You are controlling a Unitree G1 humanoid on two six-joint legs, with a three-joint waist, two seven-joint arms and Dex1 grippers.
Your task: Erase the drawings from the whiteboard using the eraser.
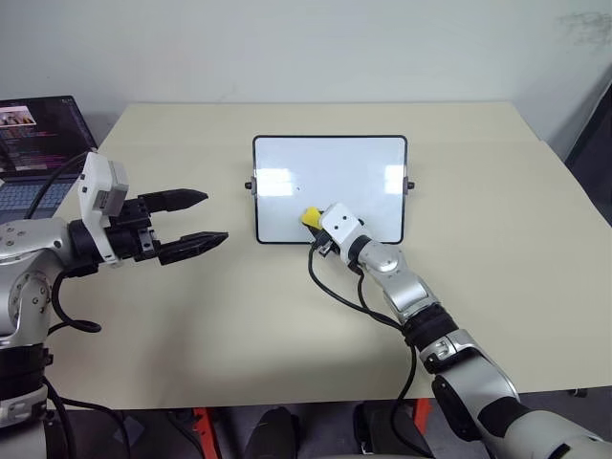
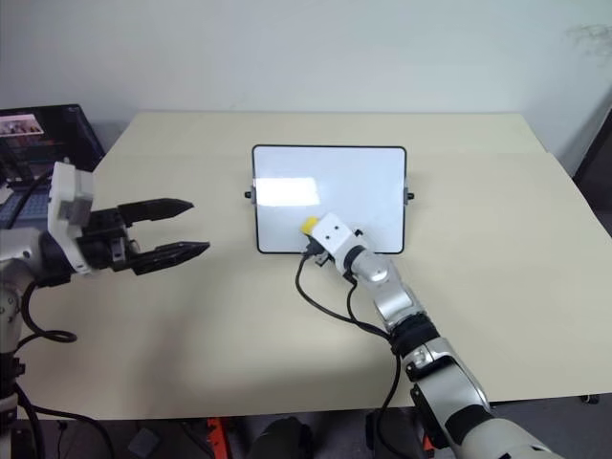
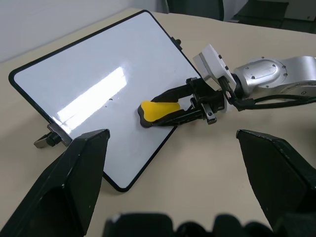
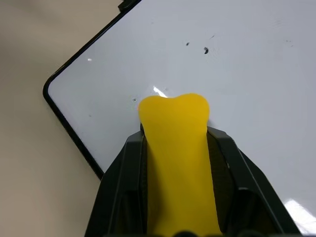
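Pressing the eraser (image 3: 157, 111), clamped tight in the right claw (image 3: 170, 109), against the lower part of the whiteboard (image 1: 330, 172) propped on the table (image 1: 497, 191), risking tipping it; left claw (image 1: 196, 222) hanging open, empty.

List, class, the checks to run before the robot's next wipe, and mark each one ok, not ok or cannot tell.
1. Eraser clamped in right gripper: ok.
2. Eraser over whiteboard, near its lower edge: ok.
3. Eraser pressing on the surface: cannot tell.
4. Drawings gone: not ok, small dark specks remain.
5. Left gripper open, clear of the board: ok.
6. Laptop out of the wiping path: ok.
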